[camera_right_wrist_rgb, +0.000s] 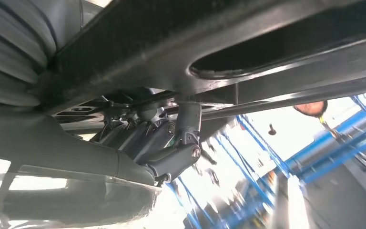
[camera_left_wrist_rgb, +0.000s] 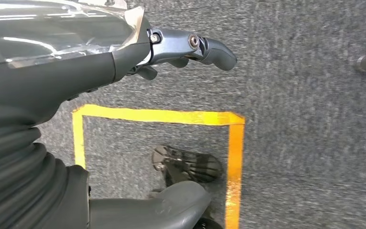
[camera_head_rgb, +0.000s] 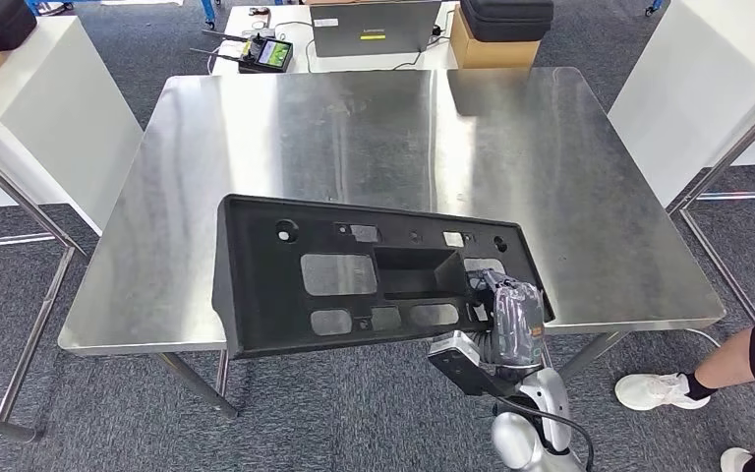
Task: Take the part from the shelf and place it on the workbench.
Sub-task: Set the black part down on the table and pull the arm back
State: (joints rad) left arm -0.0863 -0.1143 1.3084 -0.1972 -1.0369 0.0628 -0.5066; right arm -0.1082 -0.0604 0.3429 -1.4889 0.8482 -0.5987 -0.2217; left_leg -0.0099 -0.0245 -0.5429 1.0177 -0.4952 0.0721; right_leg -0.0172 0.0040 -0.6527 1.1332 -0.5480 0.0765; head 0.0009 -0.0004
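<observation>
Floor: grey carpet (camera_head_rgb: 374, 413). Yellow tape square (camera_left_wrist_rgb: 171, 116) marked on it in left wrist view. White table (camera_head_rgb: 285, 39) at the far end with open laptop (camera_head_rgb: 376, 27), handheld controller (camera_head_rgb: 265, 52), cardboard box (camera_head_rgb: 492, 49) topped by black case (camera_head_rgb: 506, 18). White partitions (camera_head_rgb: 49, 108) both sides. Person's leg, white sneaker (camera_head_rgb: 654, 390) at right.
</observation>
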